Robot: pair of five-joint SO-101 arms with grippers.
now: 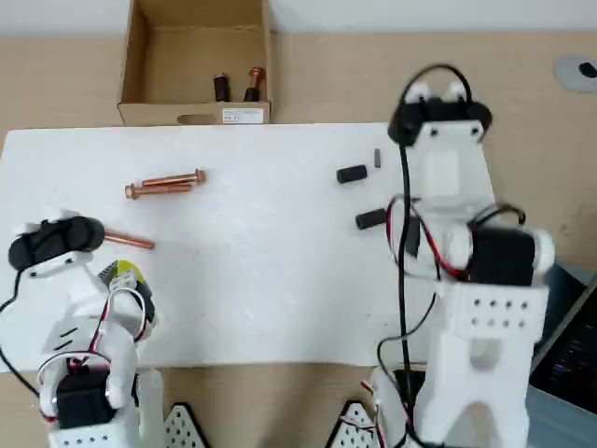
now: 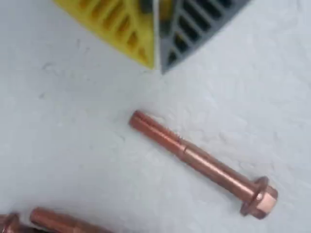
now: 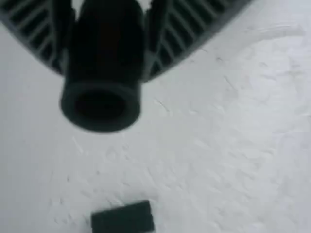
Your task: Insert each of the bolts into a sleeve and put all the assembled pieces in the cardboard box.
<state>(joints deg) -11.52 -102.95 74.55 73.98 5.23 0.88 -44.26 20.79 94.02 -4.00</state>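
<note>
Copper-coloured flanged metal bolts (image 1: 168, 184) lie as a pair on the left part of the white foam mat (image 1: 252, 299), side by side and touching. We see a third copper bolt (image 2: 204, 165) lying alone on the mat nearer to us, just beside the left gripper (image 2: 156, 65). That gripper's yellow and grey fingers are pressed together tip to tip with nothing between them, close to the bolt's threaded end but apart from it.

On the right side, the right gripper (image 3: 104, 70) is clenched around a black cylindrical sleeve (image 3: 101, 92), whose open bore faces the wrist camera. We find a loose black sleeve (image 3: 122, 218) lying flat on the mat near the held one.

At the far edge, beyond the mat, the open cardboard box (image 1: 140, 65) sits on the tan table (image 1: 56, 84). Inside it, two sleeved bolts (image 1: 222, 87) stand against its near wall, close together.
</note>
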